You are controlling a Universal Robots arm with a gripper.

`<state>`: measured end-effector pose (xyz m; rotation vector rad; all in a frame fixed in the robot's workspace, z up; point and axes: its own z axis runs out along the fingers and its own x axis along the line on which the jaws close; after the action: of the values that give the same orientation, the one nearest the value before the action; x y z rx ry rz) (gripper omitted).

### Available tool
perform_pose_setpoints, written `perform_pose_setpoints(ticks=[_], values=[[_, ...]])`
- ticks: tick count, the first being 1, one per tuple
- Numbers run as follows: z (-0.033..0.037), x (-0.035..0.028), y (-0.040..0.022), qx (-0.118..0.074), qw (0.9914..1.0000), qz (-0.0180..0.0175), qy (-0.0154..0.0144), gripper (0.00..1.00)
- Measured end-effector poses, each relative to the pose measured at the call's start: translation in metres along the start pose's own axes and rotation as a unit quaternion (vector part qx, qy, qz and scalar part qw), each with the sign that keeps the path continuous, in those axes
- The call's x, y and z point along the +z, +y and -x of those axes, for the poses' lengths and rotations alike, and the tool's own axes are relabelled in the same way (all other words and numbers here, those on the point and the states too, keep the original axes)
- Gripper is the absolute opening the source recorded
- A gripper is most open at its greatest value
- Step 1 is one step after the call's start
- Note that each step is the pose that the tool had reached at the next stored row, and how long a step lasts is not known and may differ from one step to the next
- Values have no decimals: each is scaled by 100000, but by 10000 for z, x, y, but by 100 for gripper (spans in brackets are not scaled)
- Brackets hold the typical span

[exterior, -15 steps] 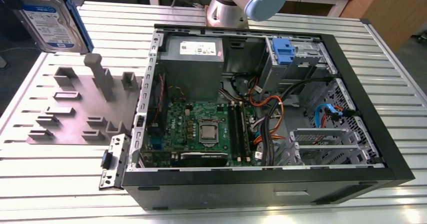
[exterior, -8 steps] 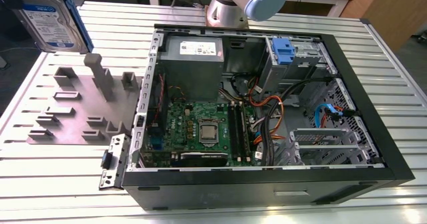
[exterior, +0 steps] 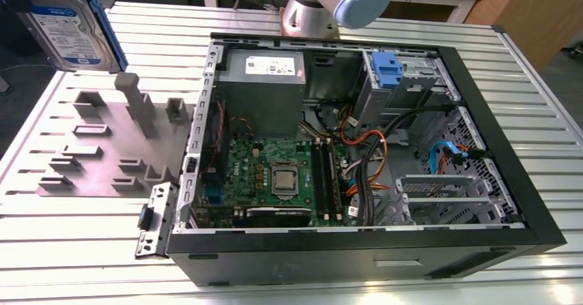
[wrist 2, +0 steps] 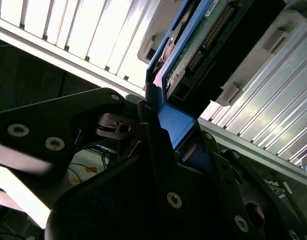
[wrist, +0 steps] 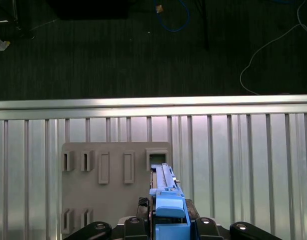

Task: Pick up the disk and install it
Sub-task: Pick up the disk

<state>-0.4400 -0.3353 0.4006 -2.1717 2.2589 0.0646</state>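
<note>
Your gripper (wrist: 169, 224) is clamped on the blue end of the disk (wrist: 163, 176), poised above the desk (wrist: 243, 150).

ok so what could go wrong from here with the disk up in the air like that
1. The gripper clamps the disk by one blue-railed end, with the rest sticking out unsupported, so it might tilt or slip.
2. Loose cables crowd the inside of the open computer case, so the disk could snag on them on the way in.
</note>
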Motion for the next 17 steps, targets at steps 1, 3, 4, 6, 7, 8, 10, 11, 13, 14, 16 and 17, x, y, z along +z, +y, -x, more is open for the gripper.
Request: perform_pose_setpoints(ticks=[1, 3, 4, 6, 7, 8, 10, 11, 13, 14, 16, 17], values=[[0, 0, 0, 3, 100000, 3, 0, 36], [0, 0, 0, 1, 100000, 2, 0, 36], [0, -1, 0, 0, 100000, 5, 2, 36], [0, -3, 0, 3, 100000, 8, 2, 36], [0, -10, 0, 1, 100000, 23, 11, 36], [1, -16, 0, 3, 100000, 13, 4, 36], [1, -34, 1, 3, 100000, 10, 5, 36], [2, -44, 1, 2, 100000, 4, 1, 36], [2, -67, 2, 2, 100000, 3, -1, 36], [3, -77, 2, 2, 100000, 1, 1, 36], [3, -99, 2, 2, 100000, 3, 0, 36], [4, -111, 3, 2, 100000, 4, 0, 36]])
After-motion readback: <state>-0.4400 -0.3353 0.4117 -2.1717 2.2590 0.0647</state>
